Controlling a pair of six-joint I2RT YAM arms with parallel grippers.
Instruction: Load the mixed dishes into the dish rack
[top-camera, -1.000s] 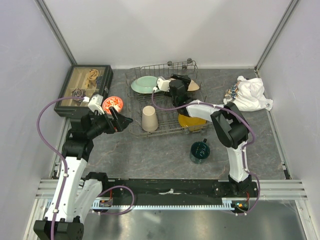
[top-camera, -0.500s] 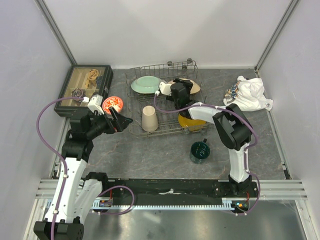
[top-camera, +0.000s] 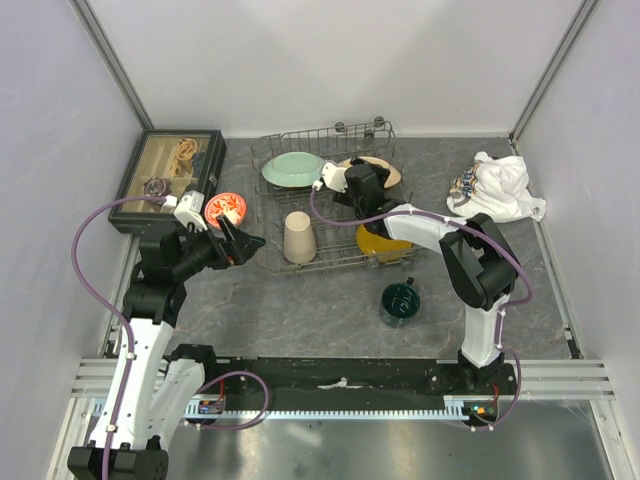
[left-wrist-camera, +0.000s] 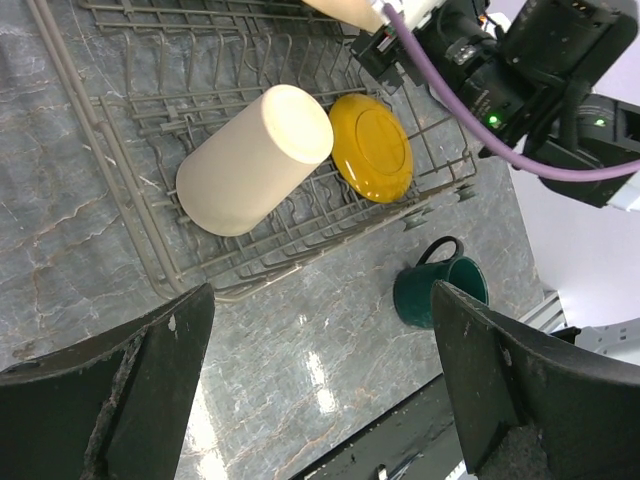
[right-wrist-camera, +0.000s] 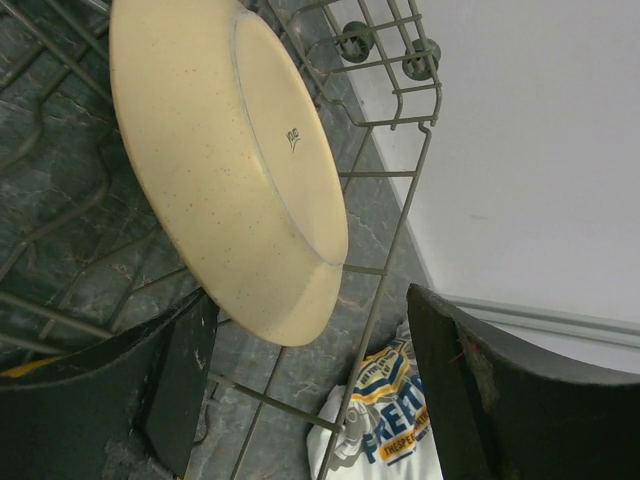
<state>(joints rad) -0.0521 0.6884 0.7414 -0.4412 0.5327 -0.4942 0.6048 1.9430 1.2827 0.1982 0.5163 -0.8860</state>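
The dish rack (top-camera: 335, 257) stands on the surface (top-camera: 300, 310) at the far centre. Four dishes are inside it.

- The pale green plate (top-camera: 292, 168) sits tilted in the far left section.
- The tan plate (right-wrist-camera: 225, 170) stands on edge in the far right section and leans against the wires. Its underside faces the right wrist camera.
- The beige cup (left-wrist-camera: 252, 162) sits in the near left section with its closed base uppermost.
- The yellow plate (left-wrist-camera: 372, 148) leans among the prongs in the near right corner.

Two dishes are outside the rack.

- The dark green mug (top-camera: 399, 303) stands upright on the surface, near the rack's front right corner. Its handle points toward the rack.
- The small red-orange bowl (top-camera: 225, 207) rests on the surface, just beside the rack's left wall and next to the dark display box (top-camera: 170, 178).

Right claw (right-wrist-camera: 312, 300): released. It reaches into the far right section, and its fingers (right-wrist-camera: 450, 390) stand wide apart on either side of the tan plate's lower rim. The right finger is clear of the plate. Contact at the left finger cannot be determined.

Left claw (left-wrist-camera: 320, 310): released and grasping nothing. It hovers over the surface just outside the rack's near left corner, close to the bowl, and points toward the cup.

The white cloth bundle (top-camera: 500, 188) lies on the surface to the right of the rack.
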